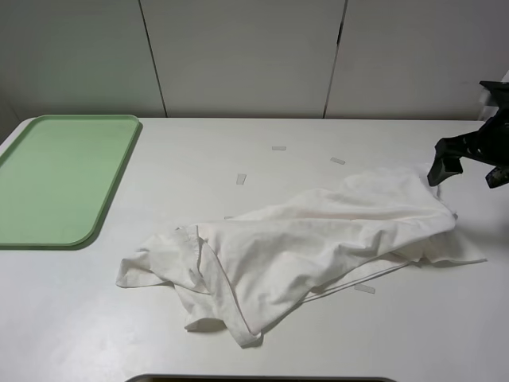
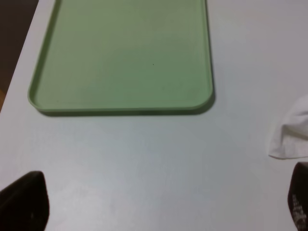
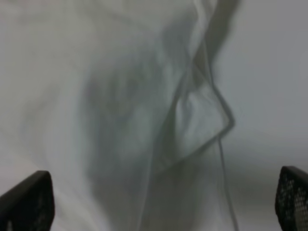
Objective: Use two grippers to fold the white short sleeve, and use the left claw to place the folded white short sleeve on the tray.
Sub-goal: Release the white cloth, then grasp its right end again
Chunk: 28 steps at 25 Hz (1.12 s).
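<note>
White soft cotton T-shirt (image 1: 302, 239), crumpled, unfolded, on white table (image 1: 398, 334); pale green rectangular plastic tray (image 1: 56, 179) well apart, left side; left black claw (image 2: 161, 202) spread wide above table near tray; right black claw (image 3: 159, 202) spread wide over shirt, empty

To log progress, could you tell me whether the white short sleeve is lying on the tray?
No, the white short sleeve lies crumpled on the table, well apart from the tray.

The white table (image 1: 334, 342) carries the pale green tray (image 1: 64, 175) at its far left, the crumpled white short sleeve (image 1: 302, 239) (sprawled from the middle towards the right), and small pale tape strips (image 1: 241, 179) scattered around it.
</note>
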Available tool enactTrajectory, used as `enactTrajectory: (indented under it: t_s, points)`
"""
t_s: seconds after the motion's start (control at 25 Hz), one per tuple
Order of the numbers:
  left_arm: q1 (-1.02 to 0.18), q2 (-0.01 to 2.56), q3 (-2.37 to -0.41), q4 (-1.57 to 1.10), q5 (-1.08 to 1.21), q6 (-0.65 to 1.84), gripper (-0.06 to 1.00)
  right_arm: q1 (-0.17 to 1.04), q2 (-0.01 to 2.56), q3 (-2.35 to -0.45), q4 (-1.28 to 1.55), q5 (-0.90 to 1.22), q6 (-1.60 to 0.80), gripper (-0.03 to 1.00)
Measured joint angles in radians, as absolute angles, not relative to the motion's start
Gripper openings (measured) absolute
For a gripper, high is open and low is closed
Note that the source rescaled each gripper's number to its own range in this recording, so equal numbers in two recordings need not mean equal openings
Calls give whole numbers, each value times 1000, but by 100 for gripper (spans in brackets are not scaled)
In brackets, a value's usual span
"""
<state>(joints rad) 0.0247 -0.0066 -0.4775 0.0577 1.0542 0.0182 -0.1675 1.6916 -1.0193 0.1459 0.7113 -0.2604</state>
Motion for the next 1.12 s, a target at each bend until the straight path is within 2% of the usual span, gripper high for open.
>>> enactTrajectory:
  t_s: [0.24, 0.52, 1.12]
  points:
    - [25, -7, -478, 58, 1054, 18, 100, -168, 1819, -1103, 165, 690, -376, 100]
    - [25, -7, -476, 58, 1054, 18, 100, -168, 1908, -1118, 194, 590, -553, 100]
    - [25, -7, -476, 58, 1054, 18, 100, -168, 2007, -1118, 321, 570, -690, 100]
